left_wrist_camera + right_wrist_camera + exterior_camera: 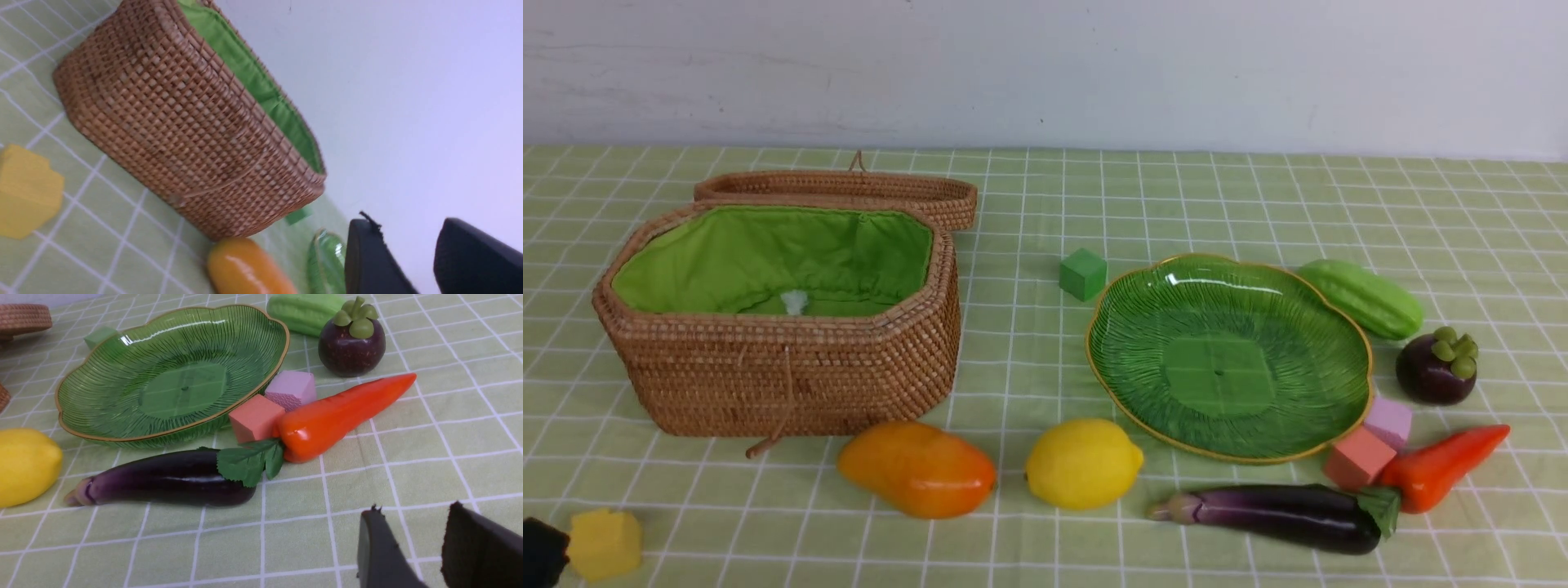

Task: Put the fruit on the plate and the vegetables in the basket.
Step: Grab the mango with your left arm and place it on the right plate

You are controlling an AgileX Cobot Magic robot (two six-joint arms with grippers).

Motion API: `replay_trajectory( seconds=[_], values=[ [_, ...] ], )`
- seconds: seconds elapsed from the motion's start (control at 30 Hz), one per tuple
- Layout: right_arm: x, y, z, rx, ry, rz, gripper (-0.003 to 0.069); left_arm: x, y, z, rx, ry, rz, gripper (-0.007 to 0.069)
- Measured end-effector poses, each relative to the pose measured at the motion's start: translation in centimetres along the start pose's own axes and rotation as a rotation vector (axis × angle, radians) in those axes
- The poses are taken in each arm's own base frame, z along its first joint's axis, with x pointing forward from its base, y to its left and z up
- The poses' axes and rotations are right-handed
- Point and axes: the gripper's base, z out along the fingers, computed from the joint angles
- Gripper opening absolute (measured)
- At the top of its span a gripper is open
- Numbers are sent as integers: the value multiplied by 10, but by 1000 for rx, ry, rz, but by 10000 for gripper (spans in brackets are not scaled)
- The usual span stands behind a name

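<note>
The wicker basket [792, 376] stands open at the left, its green lining bare. The green plate [1229, 359] lies empty at the right. In front of the basket lie the mango [919, 467] and the lemon [1083, 462]. The mangosteen [1436, 367] and the ridged gourd [1364, 298] sit right of the plate. The carrot [1445, 465] and the eggplant [1282, 516] lie before it. My left gripper [408, 224] is open and holds nothing, near the front left edge. My right gripper [412, 510] is open above bare cloth, nearer than the carrot [343, 408].
A green cube [1083, 273] sits behind the plate's left rim. A lilac cube [1388, 420] and a salmon cube [1357, 457] touch the plate's front right edge beside the carrot. A yellow cube [603, 543] lies at the front left. The basket's lid [849, 192] lies behind it.
</note>
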Motion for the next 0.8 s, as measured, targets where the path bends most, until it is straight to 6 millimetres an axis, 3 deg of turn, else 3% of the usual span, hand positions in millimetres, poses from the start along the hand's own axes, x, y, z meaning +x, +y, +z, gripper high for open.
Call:
replay_trajectory(
  seconds=[0.17,0.3,0.43,0.63,0.8],
  values=[
    [0,0,0,0,0,0,242,-7,-3,0,35,-71,-124,222],
    [0,0,0,0,0,0,242,-9,-18,-2,50,-13,-74,122],
    [0,0,0,0,0,0,242,-18,-46,-8,80,58,95,-13],
    [-1,-1,0,9,-11,-43,242,-30,-89,1,16,291,372,-13],
    [-5,0,1,0,-76,-47,242,-34,-108,21,-38,512,534,-13]
  ],
)
